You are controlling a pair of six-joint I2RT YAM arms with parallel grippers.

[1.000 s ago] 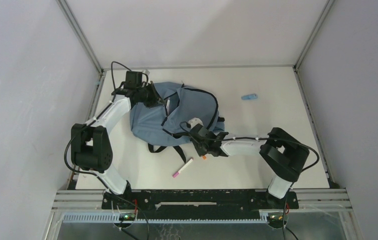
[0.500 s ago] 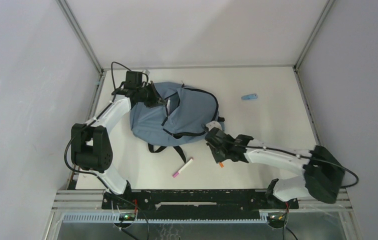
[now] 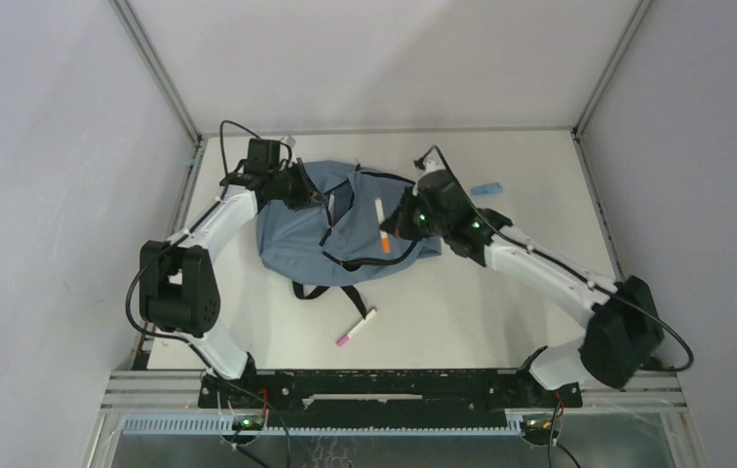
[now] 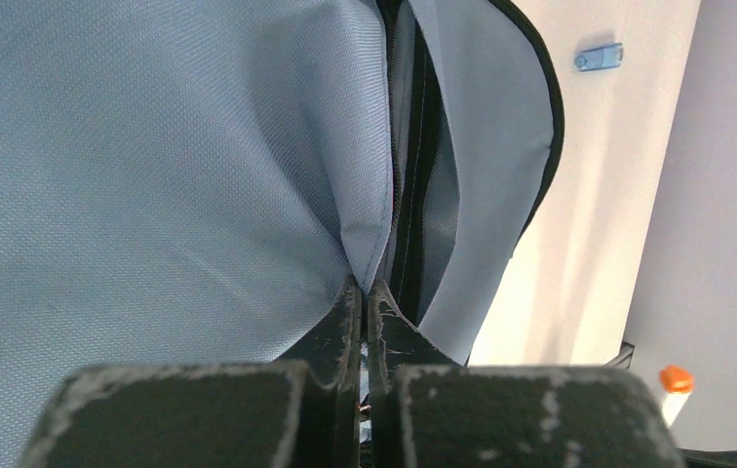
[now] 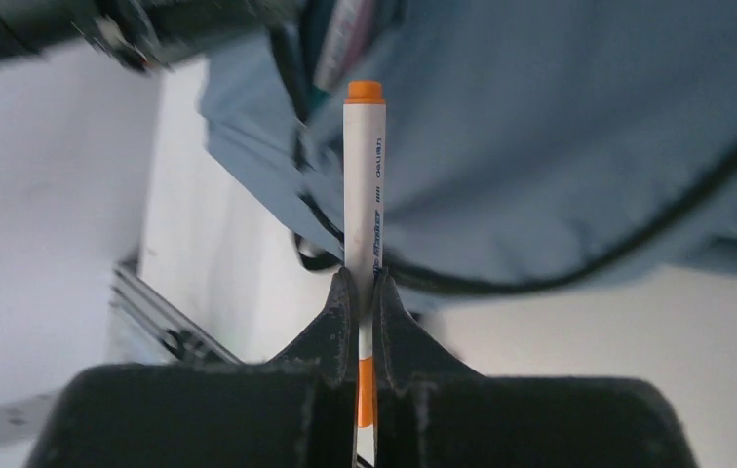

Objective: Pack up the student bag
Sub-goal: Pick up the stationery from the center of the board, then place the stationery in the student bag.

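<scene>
The student bag point(image 3: 345, 229), a soft blue-grey backpack with black straps, lies at the back left of the table. My left gripper point(image 3: 312, 198) is shut on the fabric edge of its opening, seen close in the left wrist view point(image 4: 365, 289) against the bag point(image 4: 150, 146). My right gripper point(image 3: 391, 232) is shut on a white marker with orange ends point(image 3: 381, 224) and holds it above the bag's right half. In the right wrist view the gripper point(image 5: 365, 281) grips the marker point(image 5: 365, 175) near its lower end, tip towards the bag point(image 5: 589, 127).
A white marker with a pink cap point(image 3: 357, 327) lies on the table in front of the bag. A small light-blue item point(image 3: 485, 188) lies at the back right; it also shows in the left wrist view point(image 4: 599, 57). Black straps point(image 3: 330, 291) trail from the bag's front edge.
My right arm has swung from the table in front of the bag up and back, carrying the orange-ended marker over the bag. The left gripper has stayed put.
</scene>
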